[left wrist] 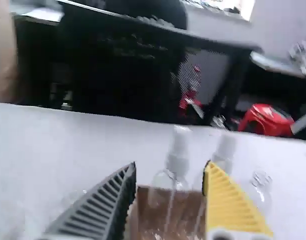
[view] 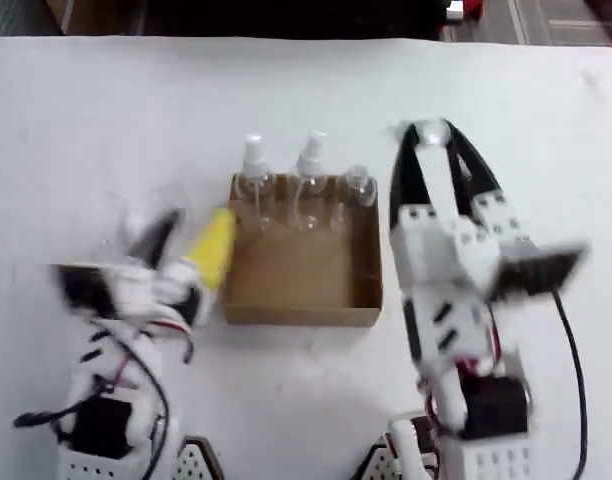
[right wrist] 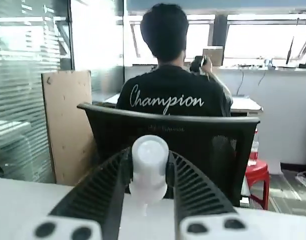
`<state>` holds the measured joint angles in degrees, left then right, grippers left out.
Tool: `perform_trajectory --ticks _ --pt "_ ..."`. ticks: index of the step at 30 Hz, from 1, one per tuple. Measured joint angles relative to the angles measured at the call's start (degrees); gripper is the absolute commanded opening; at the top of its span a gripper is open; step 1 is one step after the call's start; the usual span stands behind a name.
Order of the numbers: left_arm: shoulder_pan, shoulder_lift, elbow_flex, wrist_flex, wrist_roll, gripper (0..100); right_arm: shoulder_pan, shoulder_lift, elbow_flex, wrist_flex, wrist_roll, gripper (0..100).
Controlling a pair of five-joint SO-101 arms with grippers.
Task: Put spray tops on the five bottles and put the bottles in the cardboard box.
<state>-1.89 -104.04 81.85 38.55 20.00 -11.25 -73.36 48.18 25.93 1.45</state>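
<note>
Spray top [right wrist: 149,150], white, domed, pinched in right end effector [right wrist: 148,167].

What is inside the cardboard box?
Three clear bottles stand along the far wall of the cardboard box. Two wear white spray tops; the third bottle is uncapped. The left gripper covers part of one side wall.

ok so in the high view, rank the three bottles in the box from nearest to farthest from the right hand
1. the capless bottle, at the right end of the cardboard box, on the side of the right hand
2. the middle bottle, spray top on, in the middle of the row
3. the left bottle, spray top on, at the box's left end
</note>
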Motion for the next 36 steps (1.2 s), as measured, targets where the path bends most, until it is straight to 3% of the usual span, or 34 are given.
perform_trajectory --ticks 3,6,19,36 --pt "-9.67 0.00 -0.26 0.00 7.74 21 0.35 6.24 0.09 -2.55 0.00 1.5" --pt "-13.10 0.00 -0.35 0.00 9.14 21 0.35 8.97 0.09 -3.43 0.00 1.6" --pt "-13.89 0.00 -0.35 0.00 9.14 21 0.26 19.52 0.09 -8.00 0.00 1.6" --pt "-13.89 0.00 -0.35 0.00 9.14 21 0.26 20.13 0.09 -8.00 0.00 1.6"
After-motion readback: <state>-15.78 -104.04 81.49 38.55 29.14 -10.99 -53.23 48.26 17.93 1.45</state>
